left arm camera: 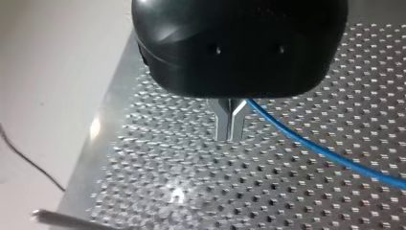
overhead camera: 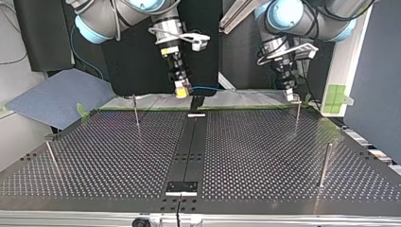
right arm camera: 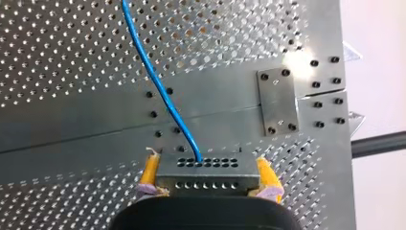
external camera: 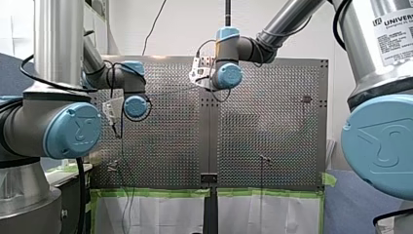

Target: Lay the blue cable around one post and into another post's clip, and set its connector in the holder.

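Note:
The blue cable (left arm camera: 306, 143) runs out sideways from between the metal fingers of my left gripper (left arm camera: 230, 136), which is shut on it just above the perforated plate. My right gripper (right arm camera: 209, 165) holds the cable's connector (right arm camera: 206, 179), a perforated metal block, between its yellow pads (right arm camera: 149, 168). The cable (right arm camera: 158, 81) leaves the block and runs ahead over the plate. In the top view my right gripper (overhead camera: 181, 91) hangs over the table's far edge near the middle. A short stretch of cable (overhead camera: 208, 88) leads from it toward my left gripper (overhead camera: 289, 96).
Thin posts stand on the table: one (overhead camera: 136, 111) beside my right gripper, one (overhead camera: 298, 116) under my left gripper, a thicker one (overhead camera: 325, 163) at the top view's right, another (overhead camera: 51, 153) at its left. A black holder plate (overhead camera: 182, 187) sits on the centre strip's near end.

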Tool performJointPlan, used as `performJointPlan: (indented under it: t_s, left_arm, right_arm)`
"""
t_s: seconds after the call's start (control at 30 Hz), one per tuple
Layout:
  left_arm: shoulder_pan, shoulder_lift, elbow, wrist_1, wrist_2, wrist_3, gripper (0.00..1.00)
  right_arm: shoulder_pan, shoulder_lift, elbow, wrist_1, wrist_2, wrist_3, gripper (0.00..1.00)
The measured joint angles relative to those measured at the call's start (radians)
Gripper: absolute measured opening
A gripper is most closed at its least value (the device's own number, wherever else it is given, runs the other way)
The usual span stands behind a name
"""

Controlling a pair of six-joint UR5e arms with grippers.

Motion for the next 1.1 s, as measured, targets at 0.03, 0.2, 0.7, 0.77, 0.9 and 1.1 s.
performJointPlan:
  t_s: [0.03,0.2,0.7,0.77,0.9,1.1]
  left_arm:
    - [0.002,0.009,0.005,-0.009,0.0,-0.006,0.05]
    - [0.014,0.055,0.037,-0.055,-0.001,-0.047,0.05]
    - [0.059,0.175,0.146,-0.175,-0.02,-0.102,0.05]
    - [0.067,0.193,0.164,-0.193,-0.021,-0.103,0.05]
    - [0.082,0.219,0.197,-0.226,-0.021,-0.105,0.05]
    - [0.108,0.226,0.254,-0.284,-0.006,-0.126,0.05]
  right_arm:
    - [0.0,0.0,-0.005,0.005,-0.001,-0.001,0.0]
    - [0.001,0.0,-0.047,0.047,-0.015,-0.003,0.0]
    - [0.003,0.004,-0.169,0.108,-0.058,-0.004,0.0]
    - [0.005,0.005,-0.19,0.118,-0.064,-0.005,0.0]
    - [0.007,0.006,-0.224,0.13,-0.08,-0.006,0.0]
    - [0.011,0.025,-0.278,0.147,-0.096,-0.006,0.0]
